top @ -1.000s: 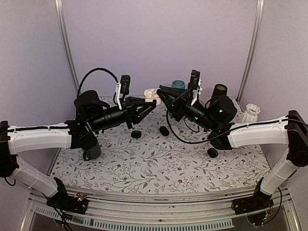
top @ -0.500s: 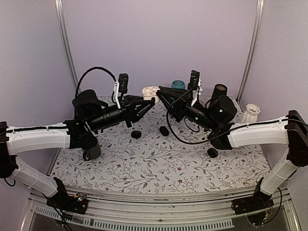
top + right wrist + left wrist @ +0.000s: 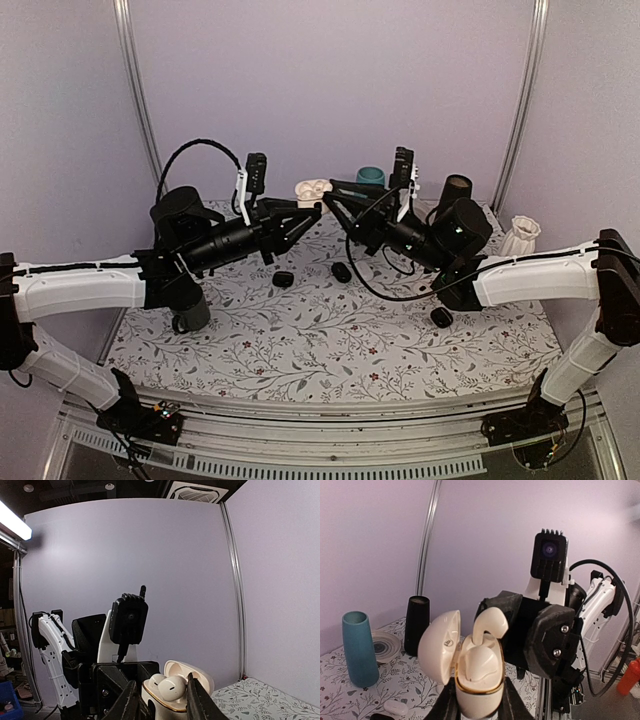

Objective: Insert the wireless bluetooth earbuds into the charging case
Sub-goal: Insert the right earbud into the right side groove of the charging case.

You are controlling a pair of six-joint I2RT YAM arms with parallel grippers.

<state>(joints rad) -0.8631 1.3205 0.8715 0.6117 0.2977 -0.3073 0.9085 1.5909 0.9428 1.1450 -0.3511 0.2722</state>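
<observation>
The charging case (image 3: 477,675) is white with a gold rim and stands open, its lid (image 3: 437,647) swung left. My left gripper (image 3: 477,700) is shut on its base and holds it high above the table; in the top view the case (image 3: 311,188) sits at that gripper (image 3: 314,205). One earbud (image 3: 481,662) sits in its socket. A second earbud (image 3: 490,625) stands tilted with its stem in the other socket. My right gripper (image 3: 162,690) straddles this earbud (image 3: 173,687); one finger (image 3: 196,697) touches it and the other stands apart, so it is open. It faces the case in the top view (image 3: 333,195).
On the flowered table lie small black cases (image 3: 282,279) (image 3: 342,271) (image 3: 441,317). A dark mug (image 3: 190,312) is under the left arm. A white ribbed vase (image 3: 519,235), a teal vase (image 3: 359,647), a black cylinder (image 3: 416,625), a plate (image 3: 385,645) and a white oval case (image 3: 396,707) stand at the back.
The left gripper and the case have shifted slightly up and to the left. The right gripper has stayed close at the case's open top.
</observation>
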